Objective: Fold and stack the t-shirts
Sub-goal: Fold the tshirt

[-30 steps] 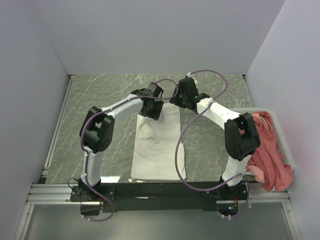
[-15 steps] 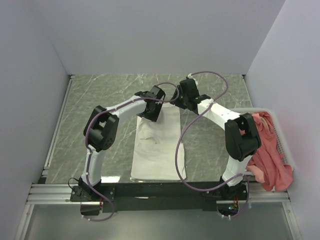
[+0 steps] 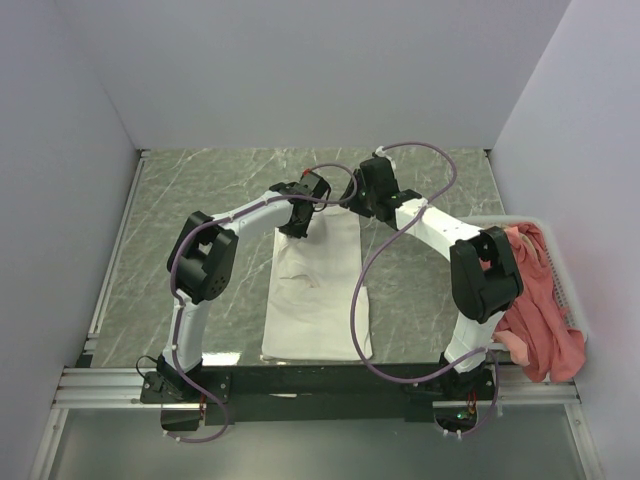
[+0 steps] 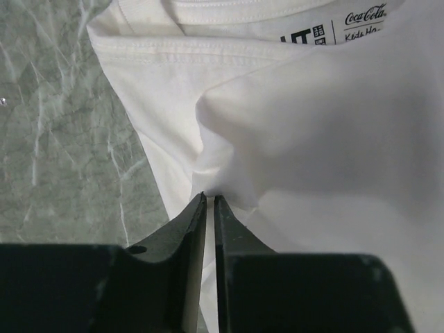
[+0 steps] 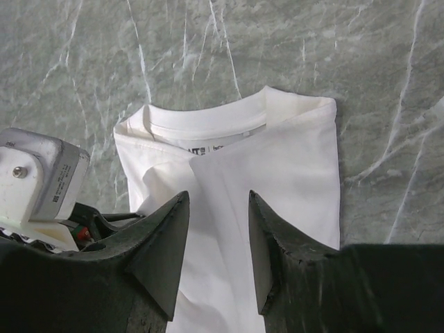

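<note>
A white t-shirt point(image 3: 315, 290), folded into a long strip, lies on the marble table between the arms with its collar point(image 5: 208, 121) at the far end. My left gripper point(image 3: 298, 224) is at the shirt's far left edge. In the left wrist view it point(image 4: 209, 198) is shut on a raised pinch of the white cloth point(image 4: 326, 125) just below the neck label point(image 4: 333, 31). My right gripper point(image 5: 218, 198) hovers open over the collar end of the shirt point(image 5: 277, 159), with nothing between its fingers. A salmon-pink t-shirt point(image 3: 530, 300) hangs crumpled over the basket at the right.
The white slatted basket point(image 3: 562, 272) stands at the table's right edge beside the right arm. Bare marble table point(image 3: 200, 210) lies left, right and beyond the shirt. The left gripper's body point(image 5: 41, 180) sits close to the right gripper's left finger. Grey walls enclose the table.
The left gripper has closed from open onto the white shirt's left edge near the collar, after shifting slightly to the left. The right gripper has stayed open and barely moved.
</note>
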`<move>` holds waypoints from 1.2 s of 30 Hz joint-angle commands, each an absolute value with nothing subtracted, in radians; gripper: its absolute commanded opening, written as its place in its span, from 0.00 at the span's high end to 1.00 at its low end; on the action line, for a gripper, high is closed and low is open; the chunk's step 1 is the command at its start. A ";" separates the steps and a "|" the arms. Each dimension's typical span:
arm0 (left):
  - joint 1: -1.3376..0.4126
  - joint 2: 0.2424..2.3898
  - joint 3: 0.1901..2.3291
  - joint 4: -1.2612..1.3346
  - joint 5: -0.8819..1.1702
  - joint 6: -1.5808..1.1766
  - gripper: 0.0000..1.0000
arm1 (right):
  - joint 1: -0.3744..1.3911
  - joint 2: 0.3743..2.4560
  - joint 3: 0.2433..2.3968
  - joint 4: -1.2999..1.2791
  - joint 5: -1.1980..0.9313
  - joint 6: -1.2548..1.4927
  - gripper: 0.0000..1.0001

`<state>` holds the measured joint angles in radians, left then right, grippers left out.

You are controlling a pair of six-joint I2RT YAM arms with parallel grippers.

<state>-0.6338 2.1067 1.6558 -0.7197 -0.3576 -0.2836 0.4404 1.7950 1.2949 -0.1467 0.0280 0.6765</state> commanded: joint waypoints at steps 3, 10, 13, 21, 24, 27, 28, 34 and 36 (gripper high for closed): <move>-0.627 2.086 1.690 -0.701 -0.353 -0.298 0.93 | 0.436 1.729 1.279 -0.109 0.021 0.683 0.53; -0.584 2.060 1.684 -0.680 -0.233 -0.322 0.99 | 0.436 1.730 1.272 -0.104 0.015 0.683 0.54; -0.580 2.031 1.667 -0.655 -0.198 -0.321 0.91 | 0.436 1.729 1.270 -0.104 0.015 0.681 0.54; -0.597 1.974 1.628 -0.603 -0.141 -0.288 0.43 | 0.436 1.730 1.266 -0.098 0.015 0.683 0.54; -0.618 2.015 1.660 -0.640 -0.193 -0.282 0.40 | 0.436 1.727 1.264 -0.097 0.018 0.684 0.54; -0.630 2.045 1.683 -0.655 -0.221 -0.287 0.39 | 0.436 1.713 1.256 -0.095 0.032 0.686 0.54; -0.630 2.049 1.690 -0.653 -0.224 -0.291 0.39 | 0.434 1.701 1.252 -0.094 0.035 0.686 0.54; -0.638 2.102 1.733 -0.658 -0.235 -0.316 0.49 | 0.433 1.660 1.221 -0.086 0.081 0.689 0.54; -0.641 2.120 1.741 -0.663 -0.239 -0.325 0.50 | 0.428 1.641 1.206 -0.081 0.089 0.692 0.54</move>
